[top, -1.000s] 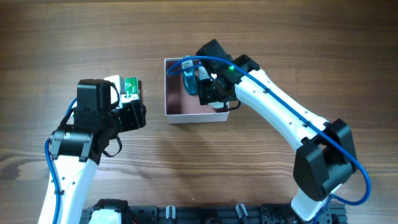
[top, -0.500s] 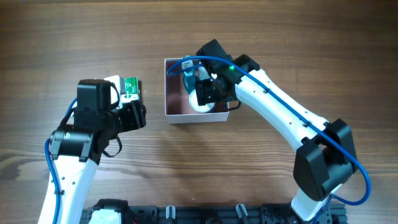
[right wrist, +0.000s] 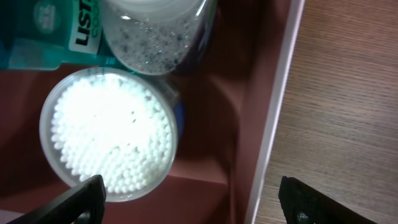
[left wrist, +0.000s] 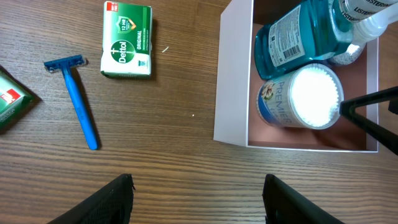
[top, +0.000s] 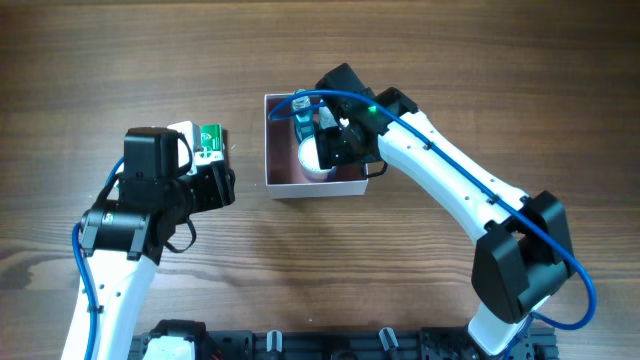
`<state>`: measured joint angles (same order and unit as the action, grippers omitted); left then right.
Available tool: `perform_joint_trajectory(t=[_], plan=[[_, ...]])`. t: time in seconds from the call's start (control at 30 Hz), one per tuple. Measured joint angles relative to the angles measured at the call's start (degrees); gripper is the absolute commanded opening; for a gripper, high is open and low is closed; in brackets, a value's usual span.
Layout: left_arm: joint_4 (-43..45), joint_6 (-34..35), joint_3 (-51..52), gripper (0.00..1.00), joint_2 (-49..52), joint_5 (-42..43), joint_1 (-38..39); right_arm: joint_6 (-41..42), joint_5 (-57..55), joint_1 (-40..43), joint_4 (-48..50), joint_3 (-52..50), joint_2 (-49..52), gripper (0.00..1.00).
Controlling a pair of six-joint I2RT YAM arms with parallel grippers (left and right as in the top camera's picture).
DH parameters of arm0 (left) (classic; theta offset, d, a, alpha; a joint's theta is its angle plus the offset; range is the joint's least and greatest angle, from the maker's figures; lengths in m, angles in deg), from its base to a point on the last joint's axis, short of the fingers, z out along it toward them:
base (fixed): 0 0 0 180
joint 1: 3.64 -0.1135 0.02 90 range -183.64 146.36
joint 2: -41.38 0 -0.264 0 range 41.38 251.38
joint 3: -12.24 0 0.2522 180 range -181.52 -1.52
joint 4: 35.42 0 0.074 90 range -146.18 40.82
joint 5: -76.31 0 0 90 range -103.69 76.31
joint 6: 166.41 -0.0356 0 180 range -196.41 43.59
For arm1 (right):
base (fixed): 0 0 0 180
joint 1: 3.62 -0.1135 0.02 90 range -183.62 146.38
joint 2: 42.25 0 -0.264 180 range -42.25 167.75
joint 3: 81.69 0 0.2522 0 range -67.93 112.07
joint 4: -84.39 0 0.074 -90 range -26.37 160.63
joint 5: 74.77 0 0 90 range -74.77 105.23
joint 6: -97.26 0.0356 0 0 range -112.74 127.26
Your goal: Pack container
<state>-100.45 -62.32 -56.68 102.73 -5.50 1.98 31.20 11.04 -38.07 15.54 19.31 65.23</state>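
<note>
Two claws, both released. Right claw (right wrist: 193, 200): fingers spread wide with nothing between them, poised over the right half of the container (top: 285, 150). Left claw (left wrist: 202, 199): fingers wide apart above bare surface (left wrist: 161, 162), holding nothing, off to the container's left.

Container: sits mid-surface between the two arms. White outer walls, dusty pink floor, open top.

Contents noted:
- teal mouthwash bottle (left wrist: 298, 37), standing upright in the far part
- clear bottle (left wrist: 348, 53) with a white spray top, close beside the mouthwash bottle, toward the right wall
- round jar of cotton swabs (left wrist: 305, 96), in front of the mouthwash bottle and right against it, its swab-filled top facing up. In the right wrist view it lies toward that claw's left finger, and the pictures do not settle whether the two touch.

The pink floor at the container's left side is uncovered.

Outside the container, all to its left on the surface:
- green soap box (left wrist: 127, 40), lying flat
- blue razor (left wrist: 78, 102), head toward the far side, near the soap box but apart from it
- second green box (left wrist: 9, 99), cut off by the edge of the left wrist view
</note>
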Motion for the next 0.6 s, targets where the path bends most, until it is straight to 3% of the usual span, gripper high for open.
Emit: perform_joint_trajectory(t=[0.03, 0.13, 0.17, 0.2, 0.4, 0.6], plan=[[0.0, 0.0, 0.0, 0.67, 0.0, 0.0, 0.0, 0.1, -0.2, 0.0, 0.0, 0.0, -0.1, 0.81], [-0.1, 0.0, 0.0, 0.67, 0.0, 0.0, 0.0, -0.2, -0.8, 0.0, 0.5, -0.1, -2.1, 0.39], [-0.2, 0.0, 0.0, 0.67, 0.0, 0.0, 0.0, -0.6, -1.0, 0.0, 0.7, -0.1, -3.2, 0.17], [-0.2, 0.0, 0.0, 0.67, 0.0, 0.0, 0.0, -1.7, -0.9, 0.0, 1.5, -0.1, -6.0, 0.04], [-0.2, 0.0, 0.0, 0.67, 0.0, 0.0, 0.0, -7.0, 3.6, -0.8, 5.1, -0.1, -13.6, 0.04], [-0.2, 0.0, 0.0, 0.67, 0.0, 0.0, 0.0, -8.4, 4.8, -5.5, 7.9, -0.1, -11.2, 0.04]])
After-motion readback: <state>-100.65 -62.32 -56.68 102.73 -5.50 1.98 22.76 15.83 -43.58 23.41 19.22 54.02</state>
